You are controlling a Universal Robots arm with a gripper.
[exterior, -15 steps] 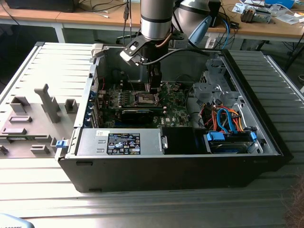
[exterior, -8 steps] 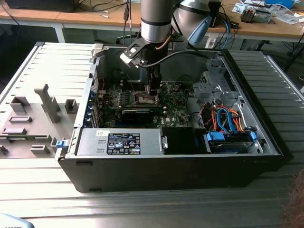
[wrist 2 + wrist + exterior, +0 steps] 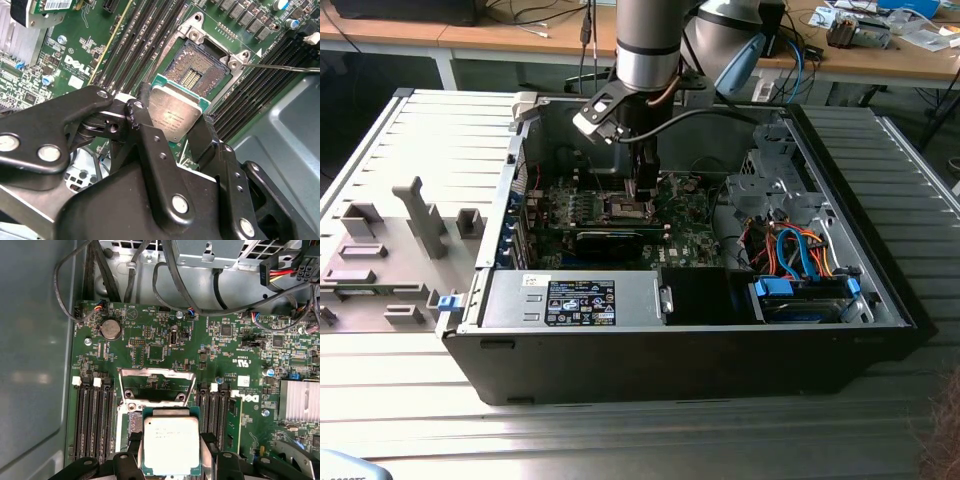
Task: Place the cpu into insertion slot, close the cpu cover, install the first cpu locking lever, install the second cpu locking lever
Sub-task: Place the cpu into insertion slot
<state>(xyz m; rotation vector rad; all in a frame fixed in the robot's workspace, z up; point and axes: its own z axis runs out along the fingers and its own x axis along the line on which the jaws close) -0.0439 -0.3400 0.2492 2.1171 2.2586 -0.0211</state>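
The cpu [image 3: 175, 114] [image 3: 171, 445], a small square chip with a dull silver top, is hanging just over the insertion slot [image 3: 200, 70], not yet seated, with the slot's grid of gold contacts lying bare beside it in the second wrist view. The gripper [image 3: 175, 117] [image 3: 171, 450] is pinching the chip by two opposite edges, its black fingers [image 3: 142, 107] closed in only as far as the chip's width. In the first wrist view the cpu cover [image 3: 155, 372], a thin silver frame, is standing raised and open just beyond the chip. Long black memory slots [image 3: 92, 420] are running along both sides of the socket on the green motherboard [image 3: 150, 340] [image 3: 690, 215]. In the exterior view the arm is reaching down from the upper middle of the frame, with the gripper [image 3: 642, 185] inside an open black computer case [image 3: 620, 360] that is taking up the centre. Orange and blue cables [image 3: 790, 250] are bunching at the exterior view's right of the case. The case is lying on a grey ribbed metal table [image 3: 620, 440], a grey fixture plate [image 3: 380, 250] with upright blocks is sitting at the exterior view's left, and cluttered wooden workbenches [image 3: 520, 40] are crossing the top of the frame.
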